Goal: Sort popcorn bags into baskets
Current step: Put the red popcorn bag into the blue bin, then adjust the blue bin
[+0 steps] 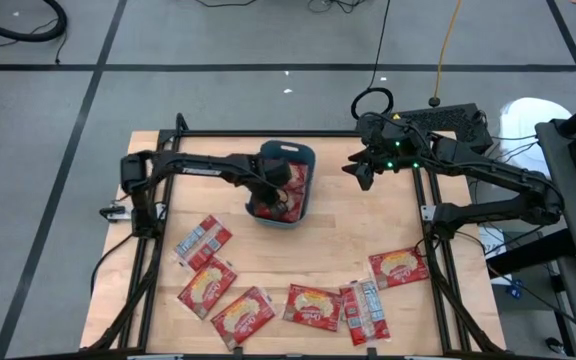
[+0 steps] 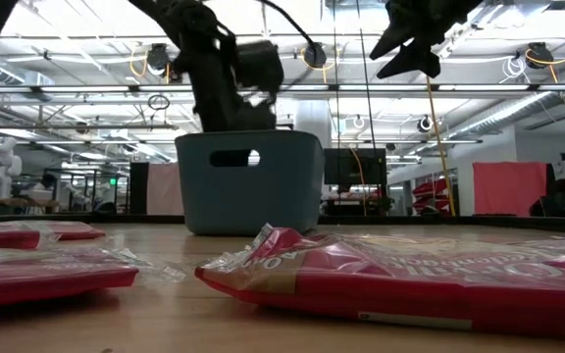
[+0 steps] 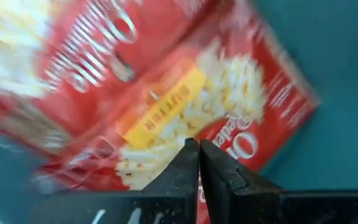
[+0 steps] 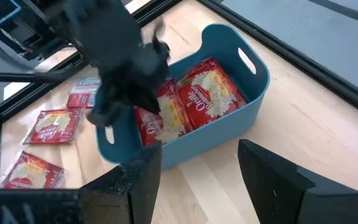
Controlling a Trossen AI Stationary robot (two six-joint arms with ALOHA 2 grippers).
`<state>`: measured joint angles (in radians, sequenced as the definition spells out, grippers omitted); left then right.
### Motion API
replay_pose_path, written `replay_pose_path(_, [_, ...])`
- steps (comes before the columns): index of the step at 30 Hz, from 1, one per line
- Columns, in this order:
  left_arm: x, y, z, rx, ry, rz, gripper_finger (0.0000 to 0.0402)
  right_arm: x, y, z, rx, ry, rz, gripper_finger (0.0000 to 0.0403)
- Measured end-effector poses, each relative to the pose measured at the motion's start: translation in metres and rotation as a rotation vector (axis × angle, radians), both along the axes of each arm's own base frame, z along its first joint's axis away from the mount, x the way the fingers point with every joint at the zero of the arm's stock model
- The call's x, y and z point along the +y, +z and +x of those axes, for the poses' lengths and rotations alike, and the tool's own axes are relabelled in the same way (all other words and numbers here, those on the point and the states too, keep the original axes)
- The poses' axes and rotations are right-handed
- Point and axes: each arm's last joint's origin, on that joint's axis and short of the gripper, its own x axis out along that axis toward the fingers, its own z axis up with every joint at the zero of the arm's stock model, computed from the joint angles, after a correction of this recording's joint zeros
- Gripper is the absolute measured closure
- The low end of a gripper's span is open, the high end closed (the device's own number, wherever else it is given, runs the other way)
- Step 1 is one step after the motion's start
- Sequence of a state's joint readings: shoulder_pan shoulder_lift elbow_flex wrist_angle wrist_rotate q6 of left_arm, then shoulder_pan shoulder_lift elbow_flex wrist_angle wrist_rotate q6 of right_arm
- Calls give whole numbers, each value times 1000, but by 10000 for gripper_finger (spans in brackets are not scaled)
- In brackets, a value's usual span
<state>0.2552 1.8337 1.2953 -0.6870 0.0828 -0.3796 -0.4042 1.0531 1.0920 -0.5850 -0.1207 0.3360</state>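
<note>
Left claw (image 1: 271,192) reaches down into the teal basket (image 1: 302,155) at upper centre of the high view; fingers pressed together, nothing between them, just above the red popcorn bags (image 4: 191,99) lying inside. Right claw (image 1: 364,172) hangs raised right of the basket, fingers spread. Six loose bags (image 1: 312,305) lie along the lower bench (image 1: 368,220).
</note>
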Motion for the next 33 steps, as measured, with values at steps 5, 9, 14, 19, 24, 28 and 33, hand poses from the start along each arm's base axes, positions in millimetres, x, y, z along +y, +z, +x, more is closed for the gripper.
replay_pose_path(5, [6,42,-18,-100,70,17,383,-1,-1,0,10,-16,-20,200])
replay_pose_path(9, [-4,83,-39,-204,-17,74,383,-2,-1,0,16,-32,-29,200])
replay_pose_path(14, [-48,113,-62,-261,-316,130,397,-2,-1,0,16,-31,-28,200])
replay_pose_path(19, [-103,97,-69,-225,-539,92,391,-2,-1,0,16,-30,-28,200])
replay_pose_path(24, [-135,64,-70,-164,-601,171,397,-2,-1,0,16,-30,-27,200])
replay_pose_path(28, [-133,45,-70,-128,-449,296,388,-2,-1,0,16,-30,-27,200])
replay_pose_path(33, [-118,16,-78,-46,-339,294,396,-1,-1,1,8,-28,5,200])
